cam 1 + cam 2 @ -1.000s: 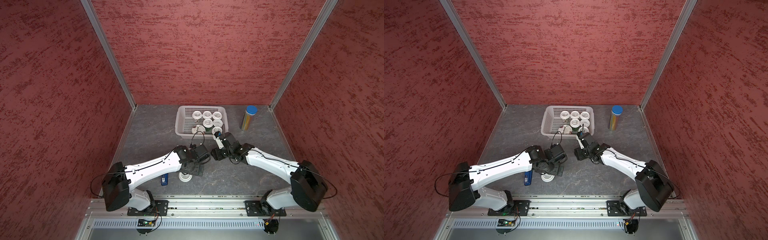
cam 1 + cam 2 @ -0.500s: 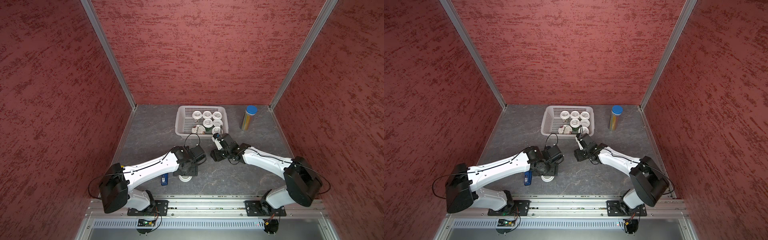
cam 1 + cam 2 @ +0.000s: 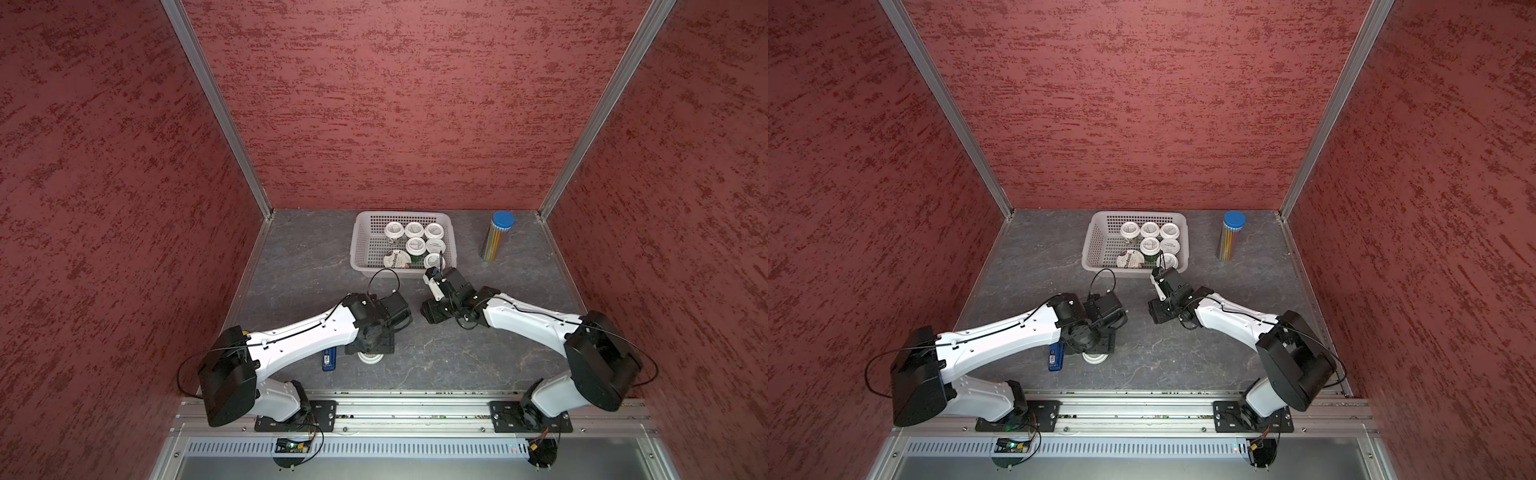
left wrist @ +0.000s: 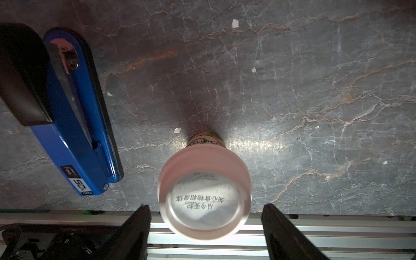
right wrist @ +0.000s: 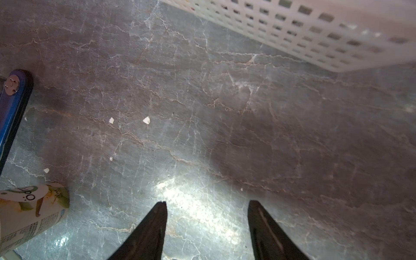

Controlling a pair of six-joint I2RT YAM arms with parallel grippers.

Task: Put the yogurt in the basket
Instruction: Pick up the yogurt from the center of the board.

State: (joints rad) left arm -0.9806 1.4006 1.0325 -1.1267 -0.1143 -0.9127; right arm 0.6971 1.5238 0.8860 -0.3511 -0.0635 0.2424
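— Where do we stand? In the basket (image 3: 358, 249) we count seven cups (image 3: 415, 245), the Chobani cup (image 3: 397, 260) among them. One yogurt cup (image 4: 203, 195) is outside. It stands upright on the worktop (image 4: 292, 90), near the front rail (image 4: 337, 227) and just beside the blue stapler (image 4: 74, 117).

— Yes. Our left pincer (image 4: 206, 205) is over it, with the jaws apart on either side of the lid and a thin gap on each side. We see no clamp on it. Our right pincer (image 5: 207, 202) is also apart and empty, above bare worktop just in front of the basket's near wall.

— What can go wrong from here, in our opinion?

— First, the cup is wide at the lid and narrow at the foot. If we close only on the lid rim, it can slip out or tip when we lift.

— The two gaps also look not quite equal. If one jaw touches first, it pushes the cup sideways, perhaps against the stapler, and the cup falls over.

— Then there is the way to the basket. Our right arm (image 3: 532, 320) is between the cup and the basket, so the two arms could meet.

— And the basket is crowded on the side toward our right arm. If we release there, the cup lands on other lids and may topple. The free place is on the other side.
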